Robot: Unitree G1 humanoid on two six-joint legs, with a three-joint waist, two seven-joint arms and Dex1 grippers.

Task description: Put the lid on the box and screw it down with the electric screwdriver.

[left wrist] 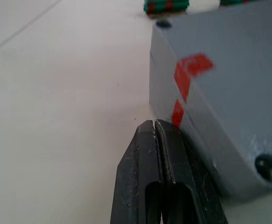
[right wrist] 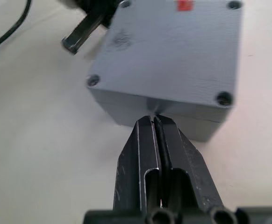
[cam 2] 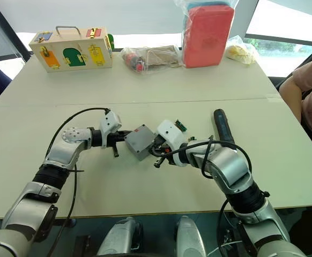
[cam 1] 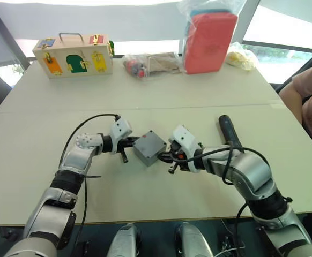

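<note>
Lid (right wrist: 173, 51) is sitting on the box (right wrist: 164, 112), closed up, corner screw holes showing, red marks on the side and top. The closed box is lying mid-table (cam 1: 161, 214), between the two grippers. Left gripper (left wrist: 154, 128) is pressing its tip against the box's left side, fingers pinched together with nothing between them. Right gripper (right wrist: 153, 122) is touching the box's opposite side wall at the seam under the lid, fingers also closed flat, holding nothing. Electric screwdriver (cam 1: 229, 130) is lying on the table just beyond the right forearm, untouched. Small green connector block (cam 2: 180, 127) is sitting near the box. At the far edge: wooden latch box (cam 1: 73, 55), plastic bag of parts (cam 1: 150, 64), red case in a bag (cam 1: 209, 40). A person's arm (cam 1: 306, 96) is showing at the right edge.
</note>
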